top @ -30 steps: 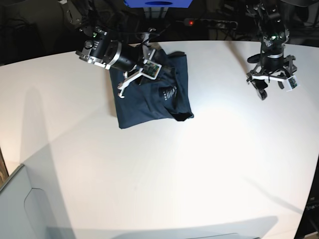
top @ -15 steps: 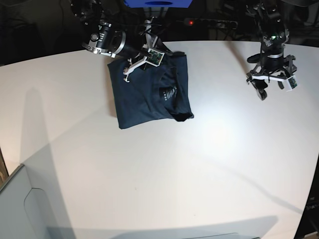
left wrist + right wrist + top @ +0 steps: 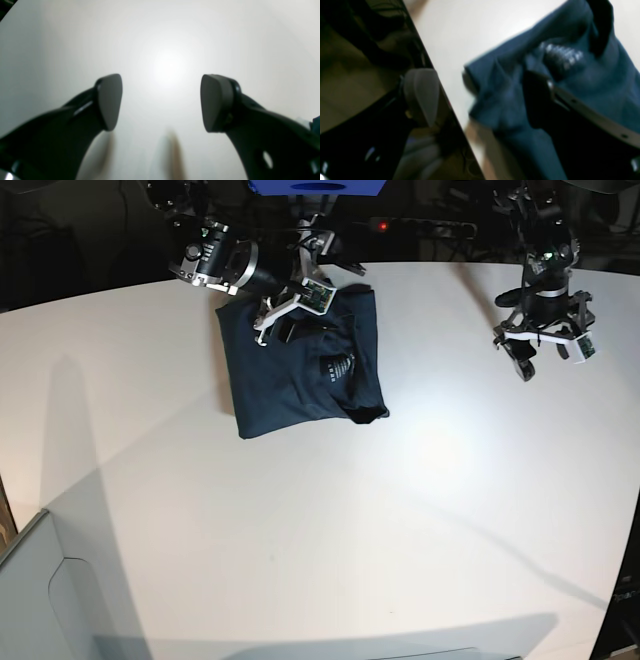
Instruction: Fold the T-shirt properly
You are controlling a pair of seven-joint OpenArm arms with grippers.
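Observation:
The dark navy T-shirt (image 3: 300,375) lies folded into a rough rectangle at the far middle of the white table (image 3: 330,520), with its pale collar label (image 3: 340,367) facing up. My right gripper (image 3: 275,320) hovers open and empty over the shirt's far edge. In the right wrist view (image 3: 480,100) one finger is over the shirt (image 3: 595,87) and the other is past the table's edge. My left gripper (image 3: 530,358) is open and empty over bare table at the far right, well away from the shirt. The left wrist view (image 3: 161,102) shows only white table between its pads.
A power strip with a red light (image 3: 385,225) and a blue object (image 3: 318,186) sit beyond the table's far edge. A grey box (image 3: 30,600) stands at the near left corner. The table's dark far edge runs close behind the right gripper.
My right gripper has moved from over the shirt's left part back and to the right, to the shirt's far edge. The shirt and the left arm have not moved.

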